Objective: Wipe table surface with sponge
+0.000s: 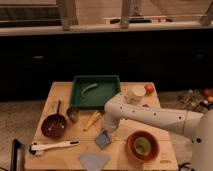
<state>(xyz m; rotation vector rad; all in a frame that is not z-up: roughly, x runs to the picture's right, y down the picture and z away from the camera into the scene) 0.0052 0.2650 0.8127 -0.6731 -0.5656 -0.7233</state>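
Observation:
The table surface is a light tan wooden top with plank grain. The sponge is a small blue-grey square pad lying on it near the front middle. My white arm reaches in from the right and bends down over the table. My gripper points down right above the sponge's upper edge, at or close to touching it.
A green tray holds a curved green item. A dark red bowl, a ladle, a yellow item, a white brush, a pale blue sheet, an orange bowl, a white cup and an orange ball lie around.

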